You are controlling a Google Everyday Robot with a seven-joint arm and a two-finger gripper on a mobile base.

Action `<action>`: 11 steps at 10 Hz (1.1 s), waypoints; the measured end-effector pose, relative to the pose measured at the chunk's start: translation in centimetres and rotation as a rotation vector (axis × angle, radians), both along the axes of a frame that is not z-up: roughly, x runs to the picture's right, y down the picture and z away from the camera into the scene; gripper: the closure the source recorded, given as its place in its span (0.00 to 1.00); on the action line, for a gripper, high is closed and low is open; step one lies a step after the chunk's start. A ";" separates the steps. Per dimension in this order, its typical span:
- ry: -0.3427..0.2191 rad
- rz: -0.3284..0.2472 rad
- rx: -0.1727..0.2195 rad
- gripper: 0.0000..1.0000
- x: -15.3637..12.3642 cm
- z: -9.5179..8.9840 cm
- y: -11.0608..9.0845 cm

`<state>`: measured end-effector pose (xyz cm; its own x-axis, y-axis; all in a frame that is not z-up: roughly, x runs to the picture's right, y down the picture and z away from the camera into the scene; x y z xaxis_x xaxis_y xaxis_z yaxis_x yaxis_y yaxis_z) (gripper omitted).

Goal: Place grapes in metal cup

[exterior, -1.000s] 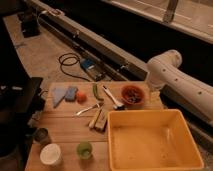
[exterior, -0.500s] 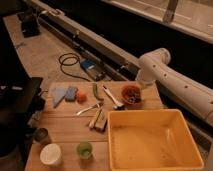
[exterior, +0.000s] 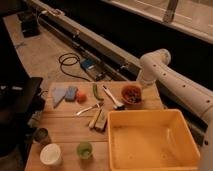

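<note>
Dim concrete floor and a long rail lie behind a slatted wooden table. At the table's far right edge, the gripper hangs at the lower end of the white arm. It is just behind the orange bowl. Its jaws stand wide apart and hold nothing; I cannot tell if it touches the bowl's rim.

The grapes lie inside that bowl as a dark reddish heap. Just left of the bowl is a white utensil, then the long green vegetable, the orange fruit and a blue sponge. A second pale utensil lies nearer the middle, with two brown blocks beside it.

A large yellow bin fills the near right of the table, in front of the bowl. The metal cup stands upright at the near left corner, well apart from the grapes and the gripper. Near it stand a white cup and a green cup.
</note>
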<state>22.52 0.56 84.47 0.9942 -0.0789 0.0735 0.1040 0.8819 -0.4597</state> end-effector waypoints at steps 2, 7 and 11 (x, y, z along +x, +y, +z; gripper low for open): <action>-0.021 0.024 -0.020 0.26 0.5 2.4 0.5; -0.074 0.057 -0.051 0.26 0.1 5.5 1.2; -0.118 0.070 -0.073 0.26 -1.6 7.5 1.8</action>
<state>20.89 2.37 91.93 0.9811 0.0001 0.1933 0.1006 0.8536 -0.5112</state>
